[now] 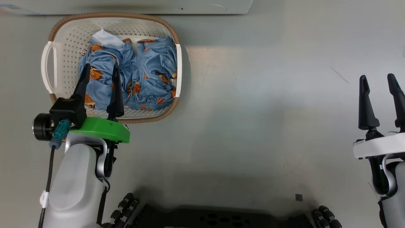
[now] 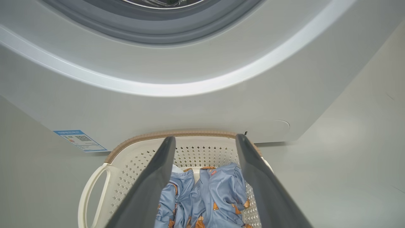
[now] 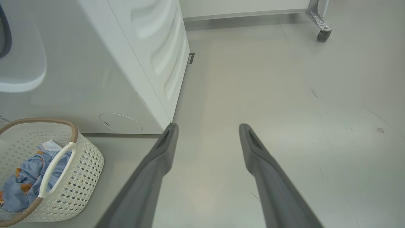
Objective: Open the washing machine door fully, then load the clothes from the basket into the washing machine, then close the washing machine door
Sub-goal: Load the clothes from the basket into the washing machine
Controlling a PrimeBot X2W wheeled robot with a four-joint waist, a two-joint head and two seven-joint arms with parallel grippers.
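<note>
The clothes lie crumpled inside the basket, two light-blue satin bundles printed with orange and brown figures. A scrap of white trim shows at the end nearest the basket's far rim. They fill mostly the basket's right half, leaving perforated cream floor bare along its left wall. The basket stands on the grey floor, and the washing machine rises just behind its far woven rim. A blue label sticker sits low on the white panel, off the basket's left corner. The grey gasket curves high above the basket. The left gripper hangs over the basket's near side, its two dark fingers spread wide with nothing between them and pointing across the fabric. It seems to be clear of the cloth, though the angle makes that hard to settle. The right gripper is well to the basket's right over bare floor, jaws likewise wide apart and empty.
</note>
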